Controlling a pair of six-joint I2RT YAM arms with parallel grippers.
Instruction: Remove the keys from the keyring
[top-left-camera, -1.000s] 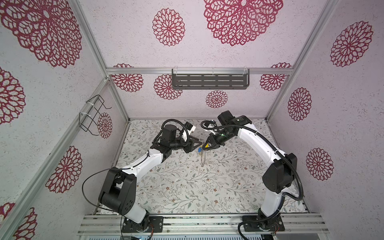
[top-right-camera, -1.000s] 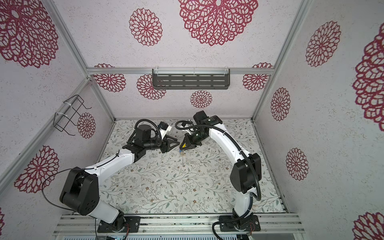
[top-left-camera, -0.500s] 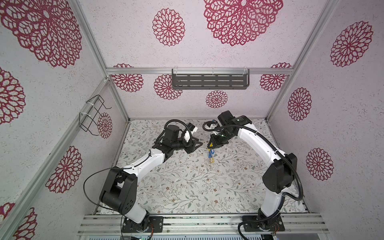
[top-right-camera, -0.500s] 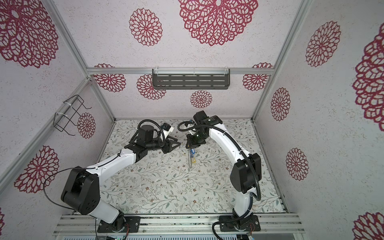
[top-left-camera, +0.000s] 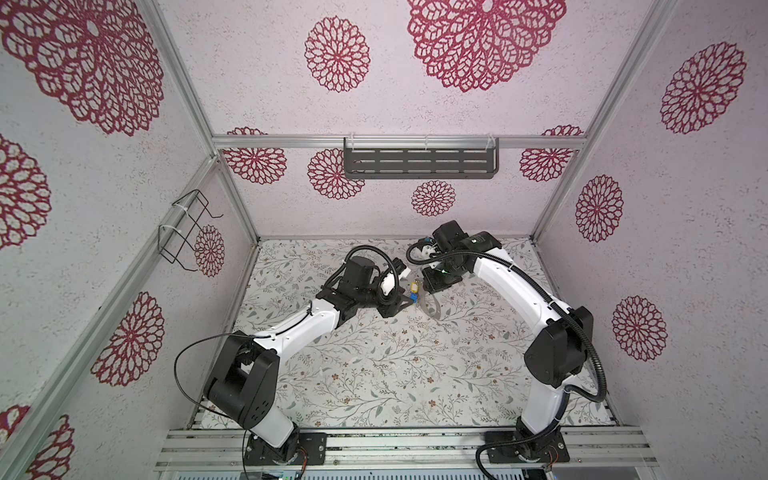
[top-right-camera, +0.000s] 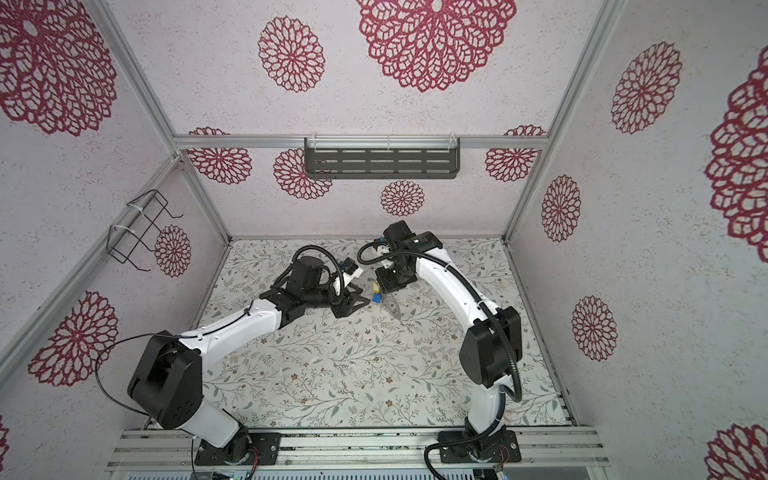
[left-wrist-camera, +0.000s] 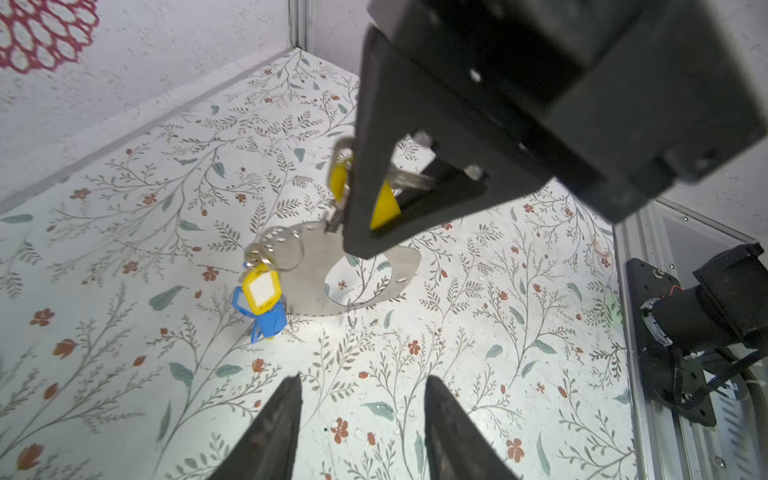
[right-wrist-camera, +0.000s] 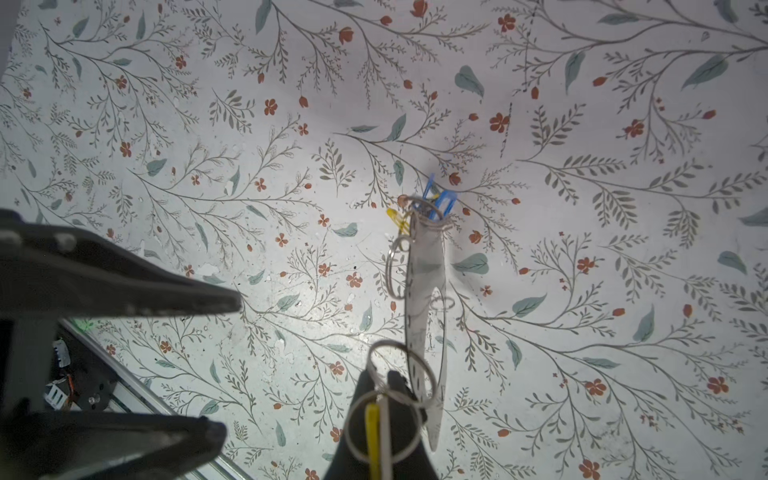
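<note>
The keyring (left-wrist-camera: 365, 266), a flat grey ring, hangs tilted under my right gripper (right-wrist-camera: 379, 376), low over the floral table; edge-on it shows as the keyring (right-wrist-camera: 426, 266). That gripper is shut on a yellow key (right-wrist-camera: 372, 436) with its metal loop. More keys dangle from the ring's far end: a yellow one (left-wrist-camera: 261, 287) and blue ones (left-wrist-camera: 272, 320). My left gripper (left-wrist-camera: 361, 382) is open and empty, a short way from that cluster. In both top views the keys (top-left-camera: 414, 296) (top-right-camera: 377, 297) hang between the left gripper (top-left-camera: 404, 304) and the right gripper (top-left-camera: 428, 286).
The floral table (top-left-camera: 395, 365) is walled on three sides. A dark slotted shelf (top-left-camera: 419, 162) hangs on the back wall and a wire basket (top-left-camera: 187, 232) on the left wall. An aluminium rail (top-left-camera: 395, 444) carries both arm bases at the front.
My left gripper has opened wider and moved a little right and toward the front. The right gripper has shifted right, carrying the keyring and keys with it.
</note>
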